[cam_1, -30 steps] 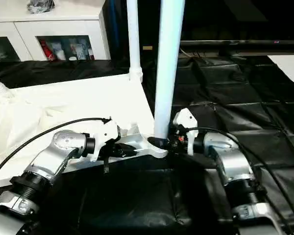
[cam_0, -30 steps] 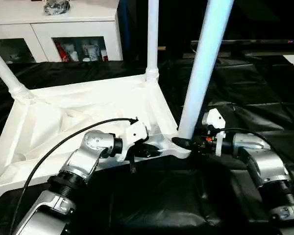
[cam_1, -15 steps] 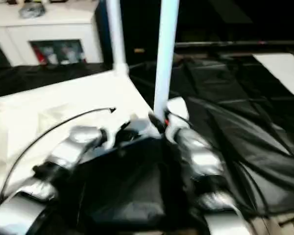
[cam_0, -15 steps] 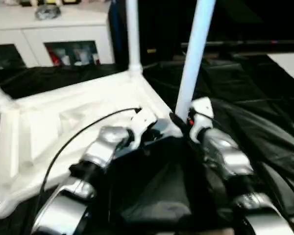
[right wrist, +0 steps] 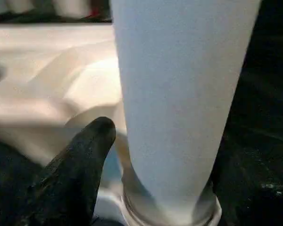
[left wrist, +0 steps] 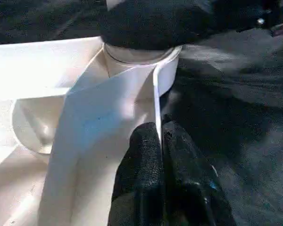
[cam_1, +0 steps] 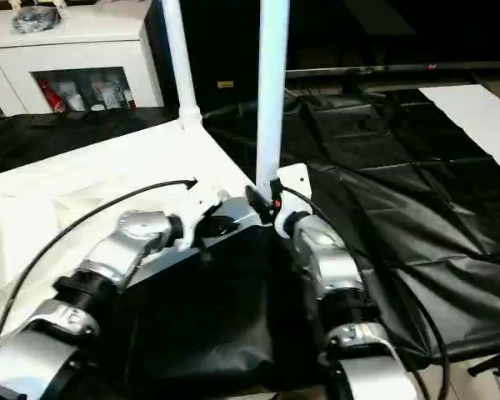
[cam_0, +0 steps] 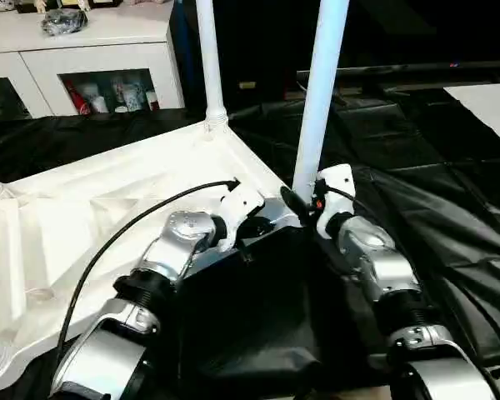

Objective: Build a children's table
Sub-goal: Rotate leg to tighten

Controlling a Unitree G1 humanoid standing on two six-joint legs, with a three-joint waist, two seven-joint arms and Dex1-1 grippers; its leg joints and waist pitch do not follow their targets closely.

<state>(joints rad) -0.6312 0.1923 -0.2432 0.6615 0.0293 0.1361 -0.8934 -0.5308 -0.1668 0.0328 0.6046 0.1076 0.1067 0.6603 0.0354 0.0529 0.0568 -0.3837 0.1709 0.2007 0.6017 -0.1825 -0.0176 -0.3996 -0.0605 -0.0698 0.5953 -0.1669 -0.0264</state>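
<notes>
From the head camera, the white plastic tabletop (cam_0: 108, 208) lies upside down on a black sheet (cam_0: 450, 217), ribbed underside up, with a leg (cam_0: 317, 100) standing in the near corner socket just ahead of both pincers. A second leg (cam_0: 207, 58) rises from the far corner, well beyond them. The moulded top looks light and stiff, yet broad and awkward; its thin rim and corner sockets seem the best holds. The smooth, tapered tube legs are likely slippery, so a grip low near the socket would steady one best. The left pincer (cam_0: 258, 227) rests at the rim beside the socket; the right pincer (cam_1: 260, 202) sits at the leg's foot. In the left wrist view the left pincer's fingers (left wrist: 146, 155) are pressed together, seemingly pinching the thin upright rim edge (left wrist: 156, 94) just short of the round socket (left wrist: 141, 61). In the right wrist view one black finger (right wrist: 80, 160) stands apart from the leg, beside it; the other is hidden, so its spread cannot be told.
</notes>
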